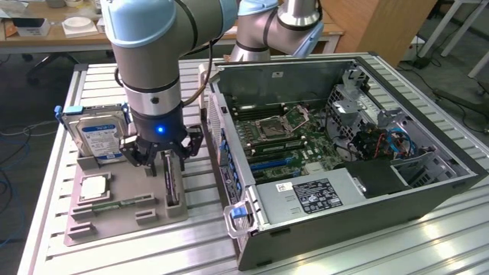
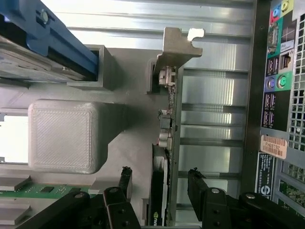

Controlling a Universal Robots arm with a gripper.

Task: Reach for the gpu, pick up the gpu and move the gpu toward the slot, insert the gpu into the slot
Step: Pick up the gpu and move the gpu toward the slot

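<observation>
At the exterior view's left, a grey holder tray (image 1: 114,222) lies on the slatted metal desk (image 1: 428,246). At its far end a blue-labelled hard drive (image 1: 99,137) stands upright in a pocket. Nearer the camera a square processor chip (image 1: 91,188) lies flat on the tray, with a green memory stick (image 1: 122,201) just beside it.

Toward the tray's right side, the gpu (image 1: 172,183) stands on its long edge in a groove of the tray. The arm (image 1: 153,57) comes straight down over it, and the gripper (image 1: 164,161) hangs low above the card's far end. In the wrist view the gpu (image 2: 172,119) runs lengthwise away from the gripper (image 2: 159,183), with its silver bracket (image 2: 177,47) at the far end. The two black fingers (image 2: 125,179) are spread wide, one on each side of the card, with a gap between each finger and the card. They hold nothing.

To the exterior view's right of the tray, close beside it, a computer case (image 1: 344,206) lies on its side with the panel off. Its green motherboard (image 1: 306,137) is exposed inside. The case's rear port panel (image 2: 281,71) faces the tray, with coloured sockets visible in the wrist view.
</observation>
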